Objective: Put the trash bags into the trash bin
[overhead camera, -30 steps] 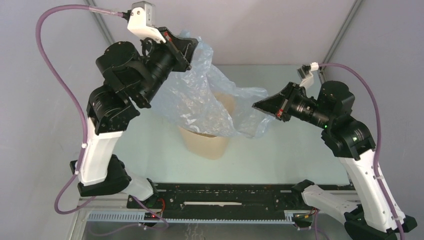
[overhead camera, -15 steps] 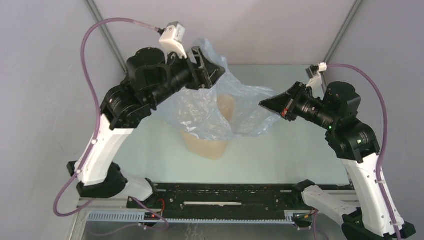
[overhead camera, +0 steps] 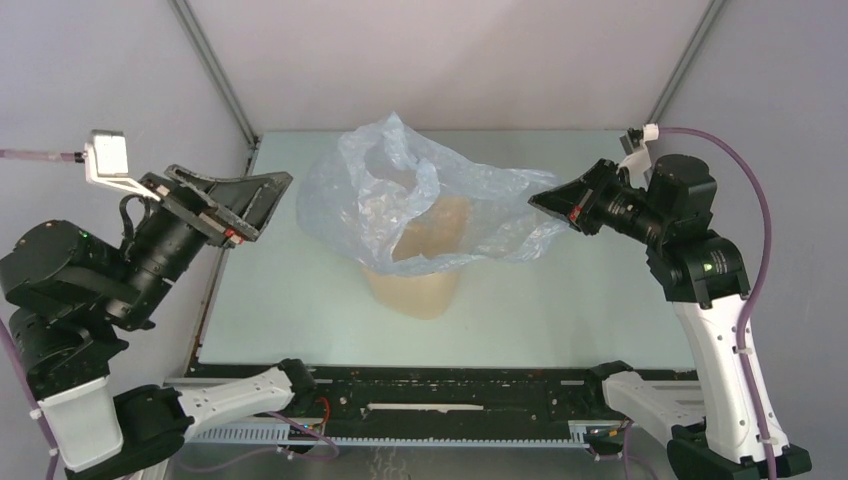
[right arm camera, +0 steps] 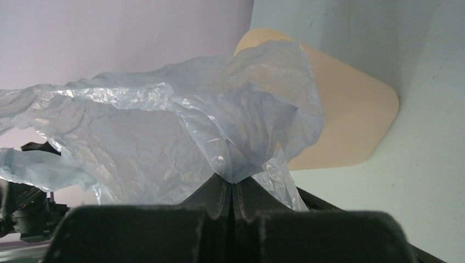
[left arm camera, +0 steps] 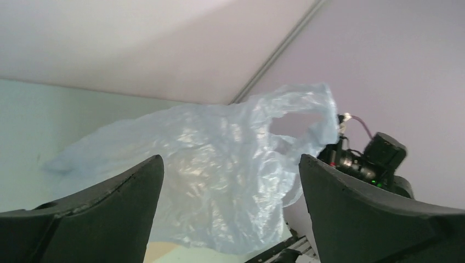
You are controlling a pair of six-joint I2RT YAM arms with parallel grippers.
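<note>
The trash bag (overhead camera: pixel 420 195), a thin pale blue film, lies draped over the mouth of the beige trash bin (overhead camera: pixel 415 290) at the table's middle and spreads wider than it. My right gripper (overhead camera: pixel 537 203) is shut on the bag's right edge. In the right wrist view the film (right arm camera: pixel 164 137) bunches into the closed gripper (right arm camera: pixel 233 183), with the bin (right arm camera: pixel 351 120) behind it. Well apart from the bag, my left gripper (overhead camera: pixel 268 205) stands open at the table's left edge. Nothing lies between its fingers (left arm camera: pixel 109 208); the bag (left arm camera: pixel 219 170) hangs beyond them.
The pale green table (overhead camera: pixel 560 300) is bounded by grey walls and slanted frame posts (overhead camera: pixel 215 75). A black rail (overhead camera: pixel 450 395) runs along the near edge between the arm bases. The right arm (left arm camera: pixel 378 159) shows past the bag in the left wrist view.
My left gripper opened, let go of the bag and swung away to the left. The bag sank lower over the bin. The right gripper kept its grip and shifted slightly right.
</note>
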